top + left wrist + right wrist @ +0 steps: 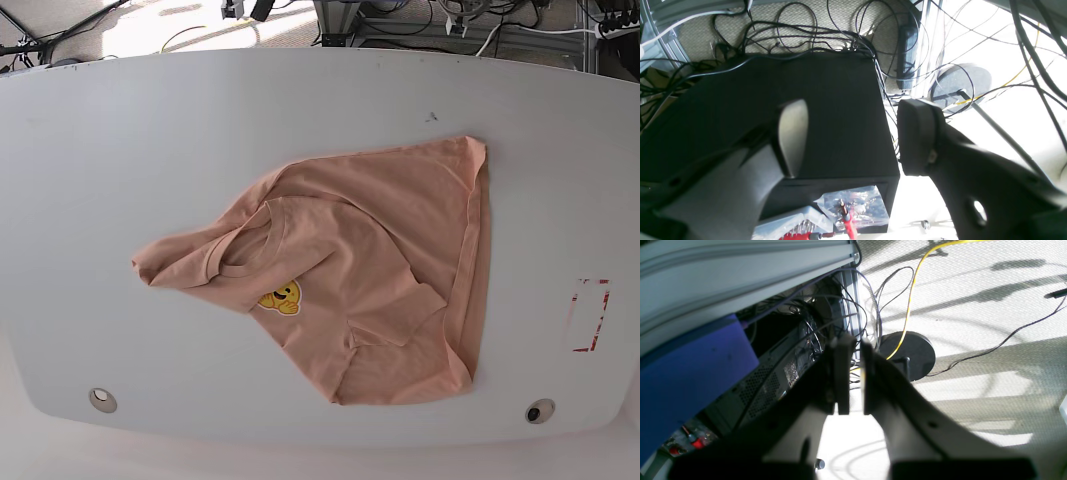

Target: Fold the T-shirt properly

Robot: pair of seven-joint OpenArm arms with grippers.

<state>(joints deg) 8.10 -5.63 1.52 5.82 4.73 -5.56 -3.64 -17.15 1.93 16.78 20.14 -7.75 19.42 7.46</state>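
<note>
The salmon-peach T-shirt (370, 260) lies crumpled and partly folded over itself on the white table (150, 130) in the base view, with its collar at the left and the yellow smiling-face emblem (280, 297) showing. Neither arm shows in the base view. My left gripper (855, 133) is open and empty, hanging off the table above a black box (833, 110) on the floor. My right gripper (853, 373) has its fingers nearly together with nothing between them, also off the table above the floor. The T-shirt shows in neither wrist view.
A red-marked rectangle (590, 315) sits at the table's right edge, and two round holes (101, 400) lie near the front. On the floor are tangled cables (813, 36), a round black stand base (910, 353), a bag of red parts (853, 206) and a blue panel (683, 373).
</note>
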